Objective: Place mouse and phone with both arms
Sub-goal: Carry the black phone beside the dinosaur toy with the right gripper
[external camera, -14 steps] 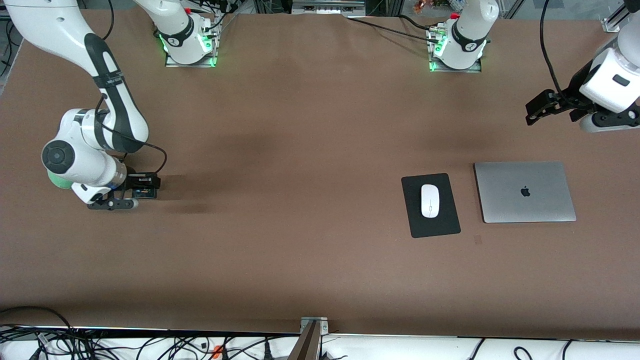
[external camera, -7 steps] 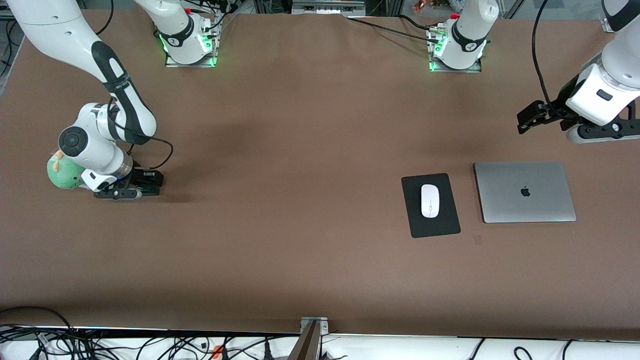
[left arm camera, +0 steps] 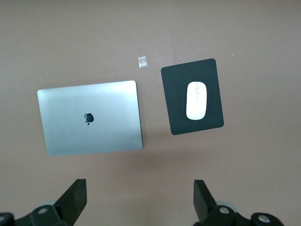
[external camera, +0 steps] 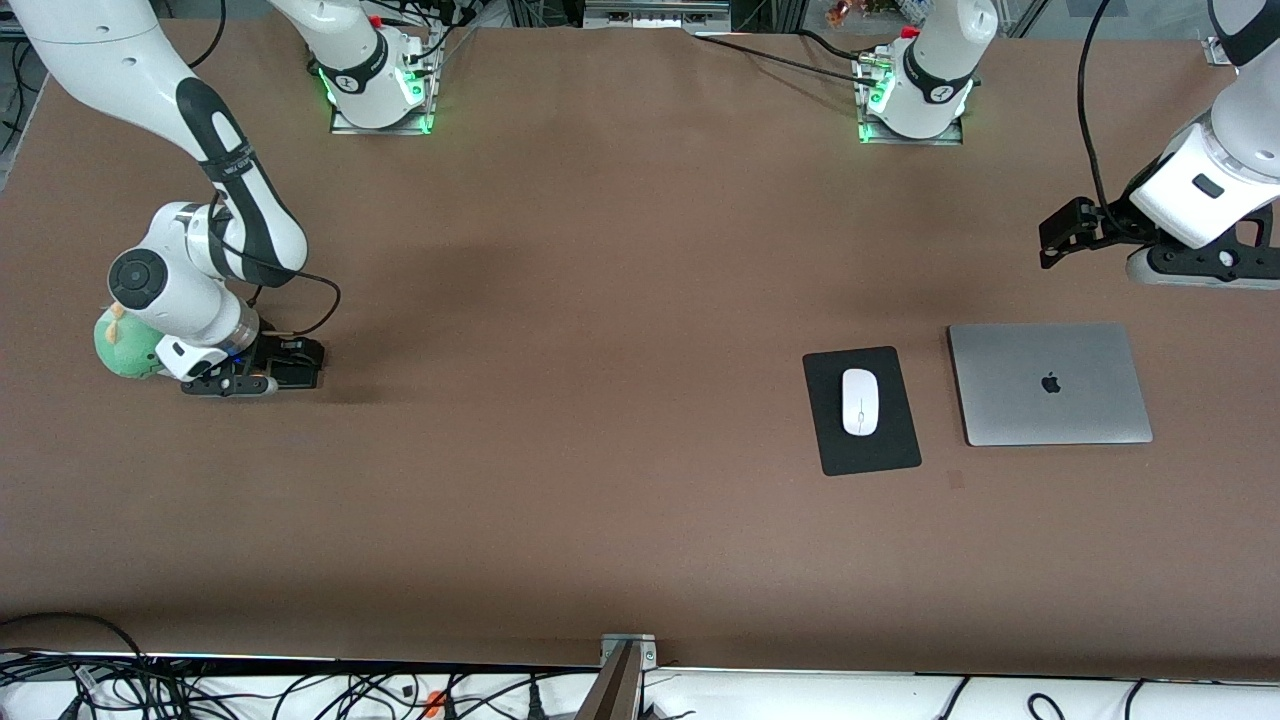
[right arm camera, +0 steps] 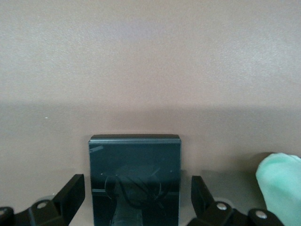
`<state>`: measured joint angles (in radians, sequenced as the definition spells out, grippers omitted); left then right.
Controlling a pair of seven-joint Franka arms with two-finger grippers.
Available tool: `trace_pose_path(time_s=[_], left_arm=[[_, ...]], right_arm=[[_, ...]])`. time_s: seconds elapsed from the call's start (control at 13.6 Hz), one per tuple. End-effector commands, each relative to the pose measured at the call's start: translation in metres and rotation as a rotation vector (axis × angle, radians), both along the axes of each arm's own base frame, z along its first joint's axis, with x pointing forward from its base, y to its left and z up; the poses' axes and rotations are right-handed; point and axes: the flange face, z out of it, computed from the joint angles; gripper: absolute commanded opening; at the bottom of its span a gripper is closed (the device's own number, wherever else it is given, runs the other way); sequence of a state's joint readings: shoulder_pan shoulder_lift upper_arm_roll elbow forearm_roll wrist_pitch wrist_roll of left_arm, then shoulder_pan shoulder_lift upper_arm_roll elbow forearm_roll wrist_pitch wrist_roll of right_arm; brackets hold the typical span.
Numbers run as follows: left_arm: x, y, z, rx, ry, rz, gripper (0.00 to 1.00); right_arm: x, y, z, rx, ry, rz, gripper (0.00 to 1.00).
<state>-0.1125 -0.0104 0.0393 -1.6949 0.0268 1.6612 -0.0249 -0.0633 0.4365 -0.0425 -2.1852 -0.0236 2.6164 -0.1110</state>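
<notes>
Right gripper [right arm camera: 136, 202] fingers just parting off phone [right arm camera: 135, 174], placement finishing; left gripper [left arm camera: 138, 200] waiting, fingers apart.

White mouse [external camera: 860, 402] flat on black pad [external camera: 861, 410]; black phone [right arm camera: 135, 176] flat btwn right jaws.

An Apple logo sits on the closed silver laptop's [external camera: 1050, 384] lid; no other marking is readable.
</notes>
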Motion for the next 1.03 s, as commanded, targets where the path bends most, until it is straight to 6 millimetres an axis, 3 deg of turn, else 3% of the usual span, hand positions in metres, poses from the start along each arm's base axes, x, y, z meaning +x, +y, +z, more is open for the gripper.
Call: trace_pose_path(time_s=[0.0,0.29,0.66,0.95], left_arm=[[0.022,-0.002,0.007,-0.006,-0.021,-0.023,1.0],[0.021,-0.008,0.013,-0.007,-0.03,-0.034,1.0],[0.021,-0.007,0.011,-0.008,-0.027,-0.034,1.0],[0.019,-0.007,0.01,-0.014,-0.02,-0.031,1.0]], right_arm=[[0.004,0.0,0.035,0.022,0.019,0.008,1.0],[0.016,0.004,0.097,0.027,0.032,0.009,1.0],[0.031,0.007,0.203,0.075,0.138,-0.018,1.0],[0.025,0.012,0.286,0.111,0.183,-0.017,1.0]])
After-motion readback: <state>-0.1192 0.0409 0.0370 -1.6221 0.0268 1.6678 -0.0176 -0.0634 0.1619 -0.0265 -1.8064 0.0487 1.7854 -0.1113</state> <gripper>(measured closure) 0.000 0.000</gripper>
